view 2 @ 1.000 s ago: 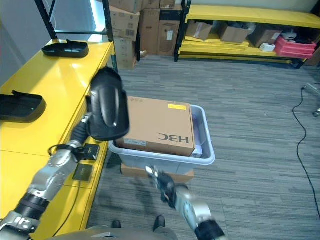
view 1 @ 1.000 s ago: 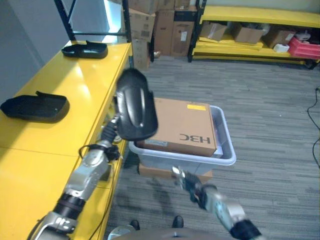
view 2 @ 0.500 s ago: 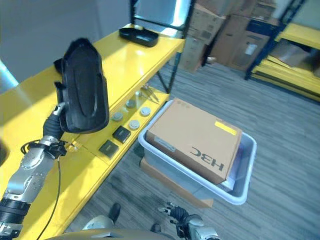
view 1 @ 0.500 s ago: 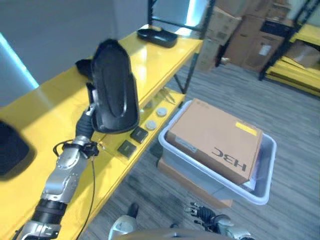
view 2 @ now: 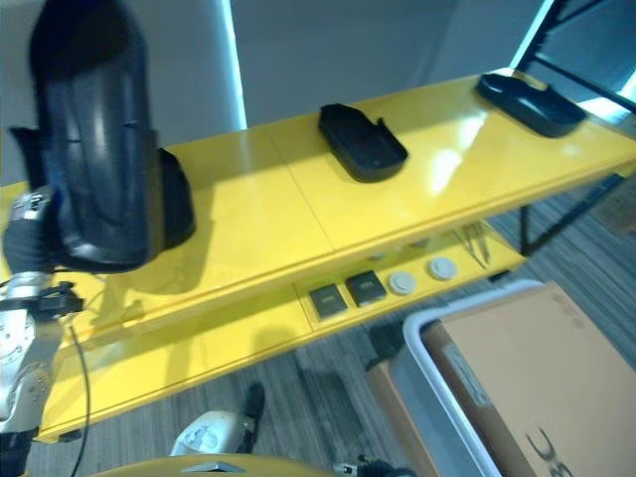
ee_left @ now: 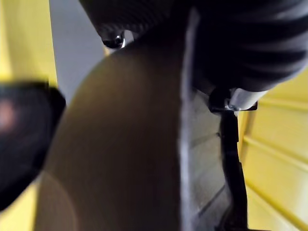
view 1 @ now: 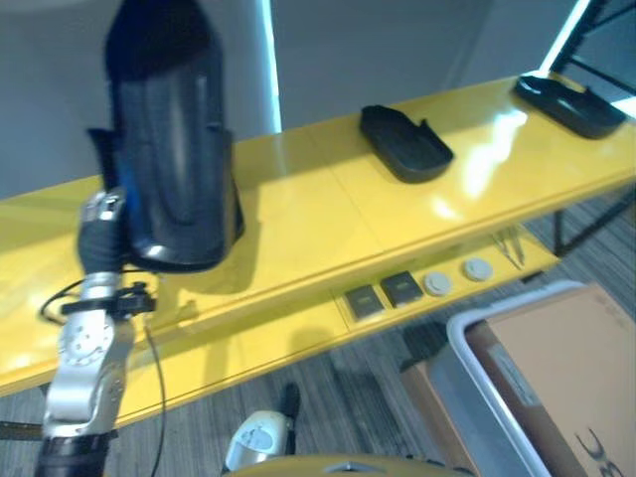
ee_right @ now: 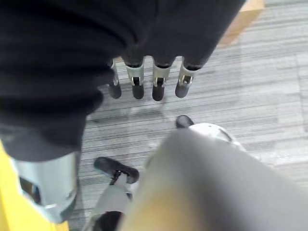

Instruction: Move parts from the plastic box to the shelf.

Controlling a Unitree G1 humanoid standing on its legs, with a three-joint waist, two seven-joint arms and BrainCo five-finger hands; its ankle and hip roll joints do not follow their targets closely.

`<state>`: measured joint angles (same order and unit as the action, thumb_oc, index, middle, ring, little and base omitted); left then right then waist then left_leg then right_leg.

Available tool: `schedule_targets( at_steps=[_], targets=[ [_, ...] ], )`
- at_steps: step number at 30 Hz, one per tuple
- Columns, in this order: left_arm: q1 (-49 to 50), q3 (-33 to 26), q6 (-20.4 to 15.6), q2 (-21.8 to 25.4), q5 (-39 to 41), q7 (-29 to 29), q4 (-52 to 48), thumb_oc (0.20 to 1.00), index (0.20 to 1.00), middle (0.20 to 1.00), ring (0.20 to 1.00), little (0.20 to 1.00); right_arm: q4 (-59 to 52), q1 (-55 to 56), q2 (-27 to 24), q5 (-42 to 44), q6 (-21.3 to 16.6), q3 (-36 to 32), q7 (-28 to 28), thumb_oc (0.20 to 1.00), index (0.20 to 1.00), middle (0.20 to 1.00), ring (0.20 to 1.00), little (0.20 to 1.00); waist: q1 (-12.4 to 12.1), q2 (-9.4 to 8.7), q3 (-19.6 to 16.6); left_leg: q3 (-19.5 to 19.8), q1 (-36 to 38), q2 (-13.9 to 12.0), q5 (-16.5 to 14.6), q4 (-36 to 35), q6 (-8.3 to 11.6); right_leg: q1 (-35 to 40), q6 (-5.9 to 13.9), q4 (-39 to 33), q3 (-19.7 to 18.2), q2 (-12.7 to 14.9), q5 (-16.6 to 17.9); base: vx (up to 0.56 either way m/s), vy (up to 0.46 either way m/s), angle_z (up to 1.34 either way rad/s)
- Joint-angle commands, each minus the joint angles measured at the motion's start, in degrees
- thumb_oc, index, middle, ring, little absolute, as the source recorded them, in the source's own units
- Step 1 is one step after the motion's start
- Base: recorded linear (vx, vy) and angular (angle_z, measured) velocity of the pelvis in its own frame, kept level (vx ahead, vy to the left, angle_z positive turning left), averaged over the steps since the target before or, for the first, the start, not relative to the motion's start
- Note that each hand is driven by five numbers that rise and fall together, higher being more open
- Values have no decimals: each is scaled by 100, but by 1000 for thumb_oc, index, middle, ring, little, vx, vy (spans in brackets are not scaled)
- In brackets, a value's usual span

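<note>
The left hand holds a large black plastic part raised upright above the left end of the yellow shelf. The part hides the fingers, so I cannot tell how they are wrapped; in the left wrist view the hand is probably pressed against the part's edge, but that view is too close to be sure. The right hand hangs low over the grey floor with its fingers straight and relaxed, holding nothing.

Two similar black parts already lie on the shelf: one in the middle, another at the far right end. A third dark shape sits just behind the held part. The plastic box stands on a cardboard box at the near right, with a cardboard carton lying in it.

The risk from here is in setting the part down. It is tall and top-heavy as held, so a tilted release could tip it off the near edge, or it could knock the dark shape behind it.
</note>
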<state>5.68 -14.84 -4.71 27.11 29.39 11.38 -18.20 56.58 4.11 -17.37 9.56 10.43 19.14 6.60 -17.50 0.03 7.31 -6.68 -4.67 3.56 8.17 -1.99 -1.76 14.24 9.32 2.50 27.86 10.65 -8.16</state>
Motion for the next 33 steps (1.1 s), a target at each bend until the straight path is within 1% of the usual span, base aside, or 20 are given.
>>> schedule_targets(
  at_steps=[1, 2, 4, 5, 6, 7, 8, 9, 10, 11, 12, 14, 16, 17, 18, 21, 26, 29, 31, 33],
  targets=[
    [-304, -142, -496, 368, 18, 51, -15, 200, 200, 200, 200, 200, 115, -130, 201, -118, 142, 65, -278, 1000, 1000, 1000, 1000, 1000, 20, -25, -176, 196, 50, 166, -563, -36, 199, -676, -177, 106, -111, -588, 401, 272, 236, 53],
    [-192, -263, -547, 400, 19, -81, 18, 200, 200, 200, 200, 200, 123, -150, 197, -56, 163, -14, -360, 1000, 1000, 1000, 1000, 1000, -36, -25, -193, 251, 122, 188, -650, 47, 132, -690, -152, 502, -93, -457, 235, 242, 213, 41],
    [-167, -277, -570, 441, -23, -87, 29, 200, 200, 200, 200, 200, 121, -161, 196, -29, 144, -101, -368, 1000, 1000, 1000, 1000, 1000, -26, -34, -179, 266, 147, 236, -715, 135, 36, -763, -26, 985, -146, -282, 318, 194, 235, 38],
    [-253, -189, -611, 533, 26, -41, 152, 200, 200, 200, 200, 200, 95, -136, 194, -10, 59, -208, -353, 1000, 1000, 1000, 1000, 1000, 86, 10, -130, 286, 216, 323, -843, 243, -166, -1105, 166, 2089, -363, 59, 649, 149, 351, 38],
    [-325, -117, -662, 592, 5, -13, 228, 200, 200, 200, 200, 200, 74, -102, 195, 11, -1, -269, -347, 1000, 1000, 1000, 1000, 1000, 186, 107, -76, 284, 201, 318, -815, 317, -295, -1425, 116, 2770, -496, 107, 879, 111, 332, 32],
    [-370, -53, -717, 649, 0, 38, 289, 200, 200, 200, 200, 200, 83, -91, 192, 10, -35, -304, -328, 1000, 1000, 1000, 1000, 1000, 290, 161, -47, 349, 267, 319, -849, 306, -358, -1721, 120, 3287, -766, 78, 957, 10, 157, 61],
    [-448, 64, -813, 719, 13, 116, 385, 200, 200, 200, 200, 200, 142, -79, 173, 2, -110, -338, -287, 1000, 1000, 1000, 1000, 1000, 447, 178, 22, 473, 350, 346, -892, 278, -400, -2062, 90, 3550, -1115, -81, 969, 73, 23, 103],
    [-595, 260, -872, 755, 41, 157, 492, 200, 200, 200, 200, 200, 264, -52, 144, -33, -227, -367, -239, 1000, 1000, 1000, 1000, 1000, 668, 157, 110, 677, 450, 395, -941, 241, -406, -2329, 67, 3290, -1431, -308, 1053, 103, -92, 116],
    [-727, 424, -840, 722, -24, 193, 498, 200, 200, 200, 200, 200, 420, -38, 120, -67, -364, -406, -193, 1000, 1000, 1000, 1000, 1000, 841, 114, 168, 851, 536, 434, -971, 211, -379, -2405, 54, 2790, -1661, -475, 1118, 95, -120, 116],
    [-760, 458, -817, 707, -50, 215, 492, 200, 200, 200, 200, 200, 457, -40, 115, -86, -396, -416, -187, 1000, 1000, 1000, 1000, 1000, 876, 115, 167, 890, 528, 426, -963, 211, -367, -2417, 43, 2639, -1697, -519, 1166, 216, -275, 118],
    [-965, 849, -746, 520, -235, 275, 490, 200, 200, 200, 200, 200, 662, -31, 110, 12, -464, -501, -205, 1000, 1000, 1000, 1000, 1000, 1194, -31, 201, 1404, 631, 560, -1045, 294, -310, -2374, 26, 1320, -2325, -904, 1294, 188, -218, 121],
    [-949, 863, -731, 482, -245, 274, 469, 200, 200, 200, 200, 200, 651, -34, 100, -11, -421, -513, -206, 1000, 1000, 1000, 1000, 1000, 1212, -34, 188, 1429, 666, 543, -1032, 260, -298, -2357, 14, 1262, -2331, -923, 1332, 131, -135, 127],
    [-917, 879, -547, 367, -300, 362, 324, 200, 200, 200, 200, 200, 690, -57, 48, -147, -321, -513, -165, 1000, 1000, 1000, 1000, 1000, 1147, -79, 84, 1477, 697, 502, -942, 165, -199, -2043, -80, 827, -2230, -951, 1216, 104, -123, 123],
    [-919, 895, -523, 360, -293, 370, 317, 200, 200, 200, 200, 200, 732, -74, 31, -153, -325, -508, -156, 1000, 1000, 1000, 1000, 1000, 1139, -89, 54, 1476, 689, 488, -922, 151, -178, -1977, -103, 731, -2245, -976, 1188, 125, -162, 48],
    [-960, 957, -345, 299, -284, 429, 282, 200, 200, 200, 200, 200, 885, -125, -8, -199, -329, -505, -155, 1000, 1000, 1000, 1000, 1000, 1112, -129, -68, 1453, 647, 443, -865, 121, -122, -1719, -177, 406, -2339, -1071, 1103, 118, -140, 27],
    [-956, 977, -166, 217, -359, 504, 244, 200, 200, 200, 200, 200, 949, -193, -60, -193, -281, -507, -156, 1000, 1000, 1000, 1000, 1000, 1067, -158, -162, 1403, 624, 396, -827, 95, -70, -1503, -247, 148, -2362, -1130, 1020, 98, -110, 7],
    [-820, 891, 29, 179, -425, 646, 188, 200, 200, 200, 200, 200, 722, -131, -125, -439, -48, -467, -59, 1000, 1000, 1000, 1000, 1000, 1048, -192, -227, 1226, 574, 246, -749, 26, 43, -1302, -293, -94, -2335, -1209, 936, 78, -110, -7],
    [-747, 816, 46, 180, -419, 517, 202, 200, 200, 200, 200, 200, 714, -51, -86, -575, -12, -480, -88, 1000, 1000, 1000, 1000, 1000, 1080, -193, -207, 1010, 547, 161, -771, 57, 93, -1249, -275, -213, -2261, -1173, 952, 20, -72, 15],
    [-807, 883, 12, 158, -391, 270, 245, 200, 200, 200, 200, 200, 687, 37, -68, -351, 23, -546, -192, 1000, 1000, 1000, 1000, 1000, 1210, -197, -144, 246, 407, -133, -792, 326, 243, -1228, -272, -227, -1934, -1053, 947, -78, 13, 37],
    [-927, 1009, -23, 134, -330, 189, 270, 200, 200, 200, 200, 200, 759, 26, -78, -183, -38, -585, -251, 1000, 1000, 1000, 1000, 1000, 1269, -200, -49, -20, 150, -383, -739, 580, 387, -1227, -299, -219, -1761, -947, 953, -123, 86, 76]
  ],
)
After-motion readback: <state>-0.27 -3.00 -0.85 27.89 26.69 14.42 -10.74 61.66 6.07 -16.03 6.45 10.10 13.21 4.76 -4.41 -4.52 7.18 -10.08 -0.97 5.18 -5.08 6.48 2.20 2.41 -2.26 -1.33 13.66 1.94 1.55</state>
